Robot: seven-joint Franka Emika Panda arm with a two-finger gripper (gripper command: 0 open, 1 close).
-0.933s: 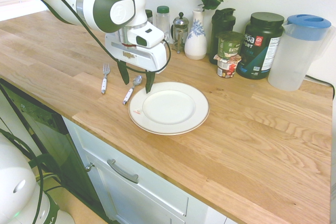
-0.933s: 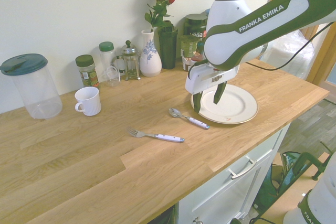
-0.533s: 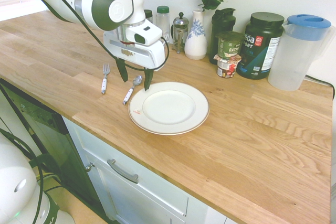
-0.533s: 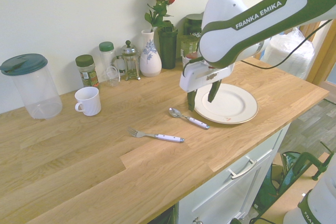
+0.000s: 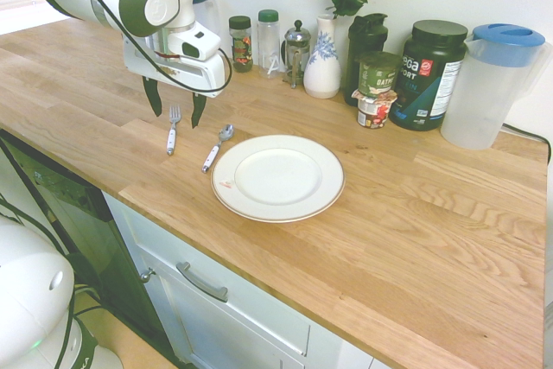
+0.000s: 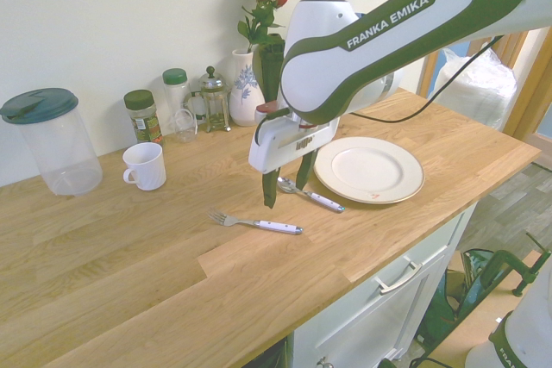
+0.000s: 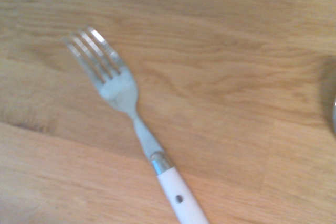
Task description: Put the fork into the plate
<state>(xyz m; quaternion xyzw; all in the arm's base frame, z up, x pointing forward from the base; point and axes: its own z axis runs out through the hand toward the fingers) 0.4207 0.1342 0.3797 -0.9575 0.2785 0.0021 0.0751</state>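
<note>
The fork point(image 5: 173, 131) with metal tines and a white handle lies on the wooden counter, to the left of a white-handled spoon point(image 5: 216, 146). My gripper point(image 5: 177, 105) hangs open a little above the fork's tines, empty, its dark fingers point(image 5: 155, 97) straddling that spot. From the other side, the gripper point(image 6: 286, 185) hovers between the fork point(image 6: 257, 224) and the spoon point(image 6: 310, 196). The cream plate point(image 5: 328, 170) sits empty beside the spoon, and shows as well in the second exterior view point(image 6: 405, 183). The wrist view shows the fork point(image 7: 131, 119) close up.
Along the wall stand jars, a French press point(image 5: 296, 51), a vase with roses point(image 5: 322, 58), dark tubs point(image 5: 428, 71) and a clear pitcher point(image 5: 488, 84). A white mug point(image 6: 145, 165) stands behind the fork. The counter's front edge runs close to the plate.
The open gripper has moved away from the plate's rim, past the spoon, to above the fork. Fork, spoon and plate have not moved.
</note>
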